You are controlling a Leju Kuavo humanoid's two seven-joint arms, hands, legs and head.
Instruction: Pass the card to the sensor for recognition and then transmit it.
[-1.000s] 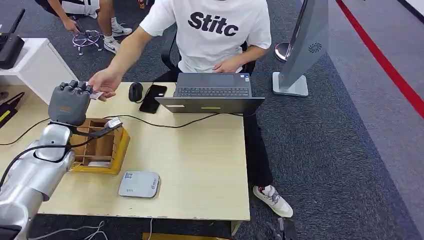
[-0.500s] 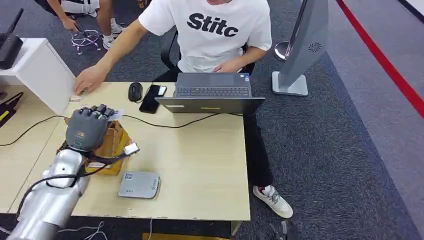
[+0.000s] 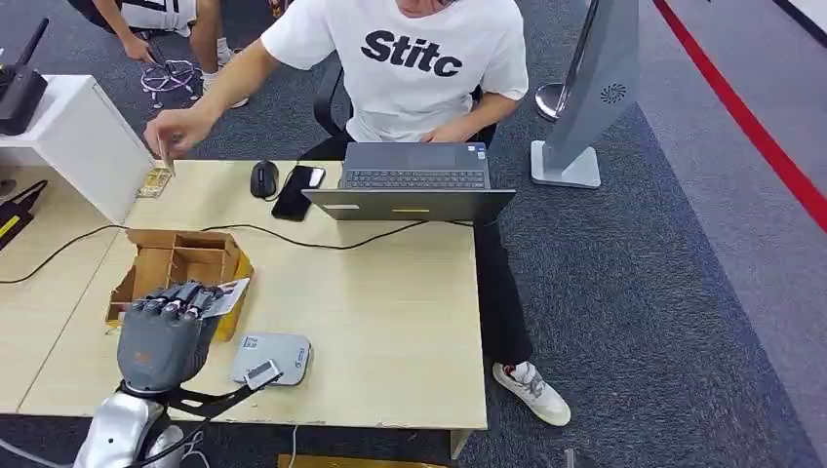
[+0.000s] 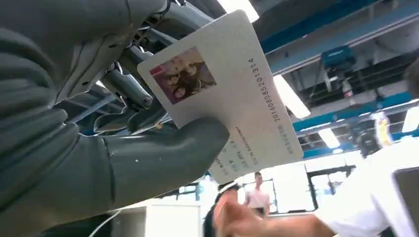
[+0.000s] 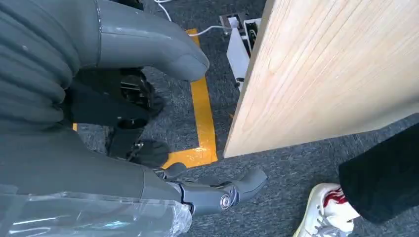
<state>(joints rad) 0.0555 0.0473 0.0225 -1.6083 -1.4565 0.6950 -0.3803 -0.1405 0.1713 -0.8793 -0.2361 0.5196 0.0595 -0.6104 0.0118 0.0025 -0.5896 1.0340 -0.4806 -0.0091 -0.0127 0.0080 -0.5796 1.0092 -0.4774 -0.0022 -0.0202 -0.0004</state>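
left hand (image 3: 164,336): over the near edge of the surface (image 3: 390,322), thumb and fingers pinching the card (image 4: 225,98) beside the grey sensor (image 3: 271,359). card: long axis sticking out past the fingers; photo, digits "2016080852013 14"; smaller print illegible. right hand (image 5: 99,148): hanging, fingers spread, nothing held.

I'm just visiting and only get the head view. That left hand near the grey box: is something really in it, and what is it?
Observer: Yes. In the left wrist view the left hand presses a white card against its fingers with its thumb.
Operator: Anything printed on it?
Observer: A small photo in one corner and a long number along one edge.
Operator: And the other hand?
Observer: The right hand hangs beside the table edge, above the carpet, holding nothing.
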